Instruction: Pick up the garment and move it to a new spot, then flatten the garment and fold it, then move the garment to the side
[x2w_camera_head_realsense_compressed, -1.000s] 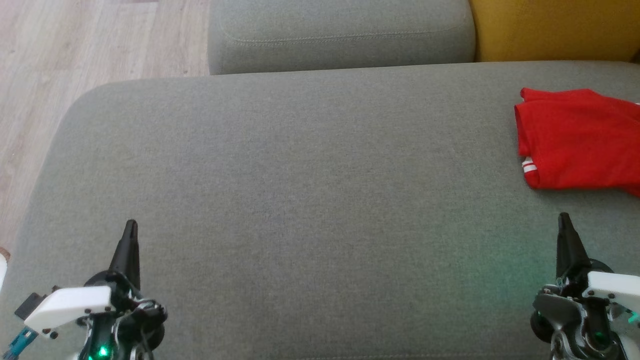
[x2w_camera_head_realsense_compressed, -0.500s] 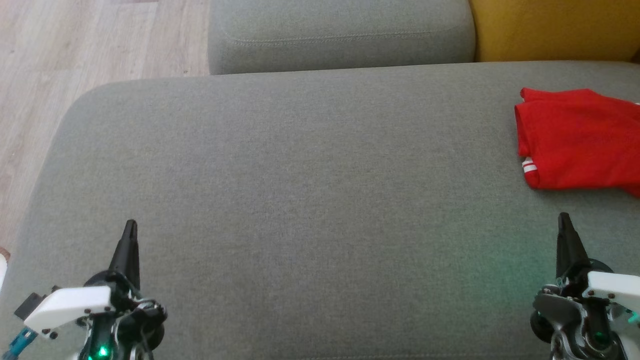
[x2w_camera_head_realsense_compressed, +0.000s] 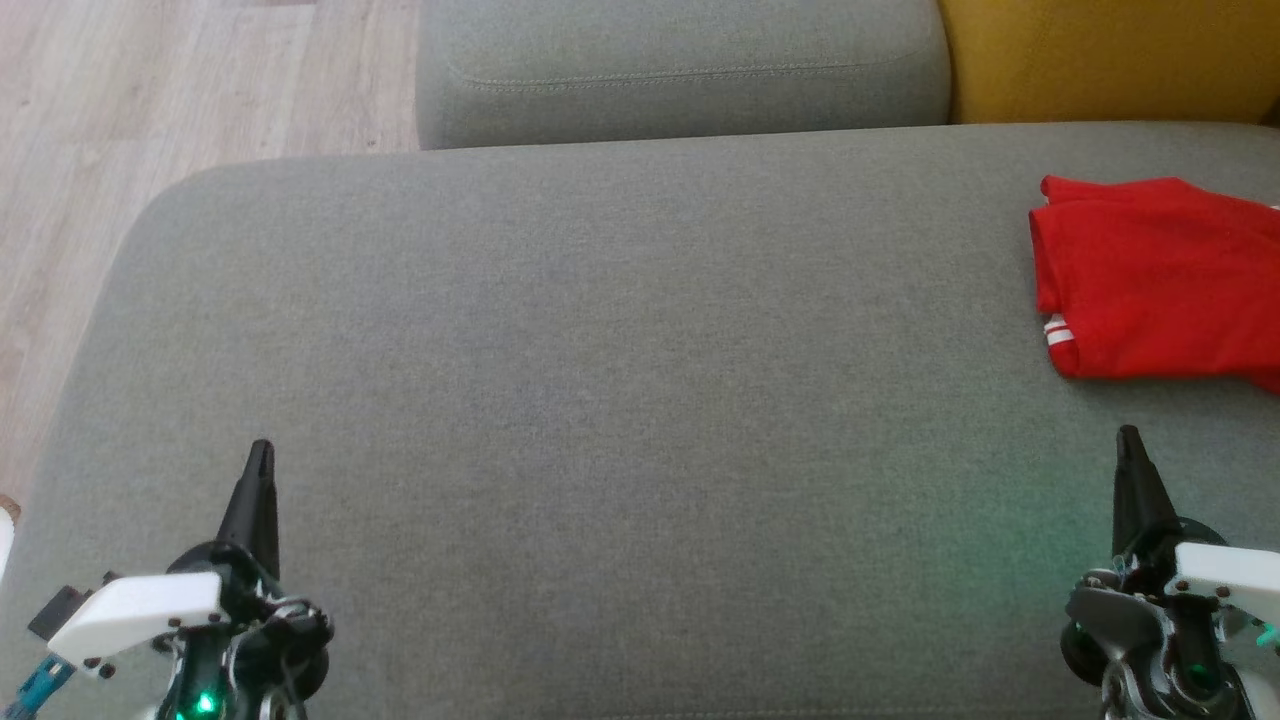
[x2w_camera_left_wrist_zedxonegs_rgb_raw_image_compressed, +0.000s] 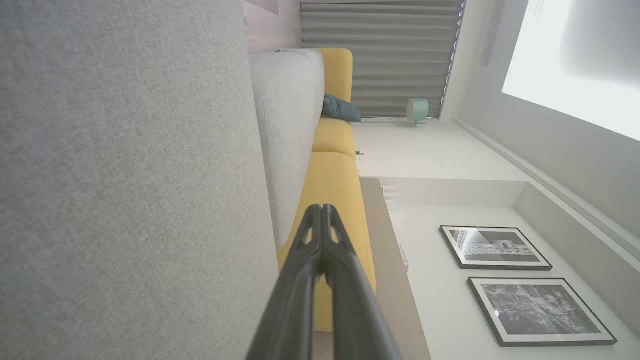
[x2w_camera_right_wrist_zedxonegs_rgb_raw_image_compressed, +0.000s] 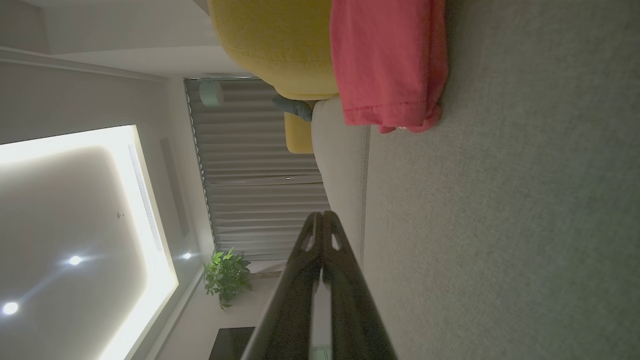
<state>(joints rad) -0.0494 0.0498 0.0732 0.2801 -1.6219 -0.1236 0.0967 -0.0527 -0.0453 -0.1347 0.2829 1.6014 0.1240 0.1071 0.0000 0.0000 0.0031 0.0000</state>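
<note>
The garment (x2w_camera_head_realsense_compressed: 1160, 275) is red with white stripes at one hem, folded flat at the right edge of the grey cushion (x2w_camera_head_realsense_compressed: 600, 400); it also appears in the right wrist view as the garment (x2w_camera_right_wrist_zedxonegs_rgb_raw_image_compressed: 387, 60) ahead of the fingers. My right gripper (x2w_camera_head_realsense_compressed: 1128, 440) is shut and empty at the lower right, a short way in front of the garment and apart from it. At the lower left my left gripper (x2w_camera_head_realsense_compressed: 260, 452) is shut and empty over bare cushion. Both wrist views show the fingers pressed together: left gripper (x2w_camera_left_wrist_zedxonegs_rgb_raw_image_compressed: 322, 210), right gripper (x2w_camera_right_wrist_zedxonegs_rgb_raw_image_compressed: 322, 216).
A second grey cushion (x2w_camera_head_realsense_compressed: 680, 70) lies behind the main one, with a yellow cushion (x2w_camera_head_realsense_compressed: 1110, 55) at the back right. Wooden floor (x2w_camera_head_realsense_compressed: 150, 100) borders the cushion's left and far-left sides. Wide bare cushion surface stretches between the two grippers.
</note>
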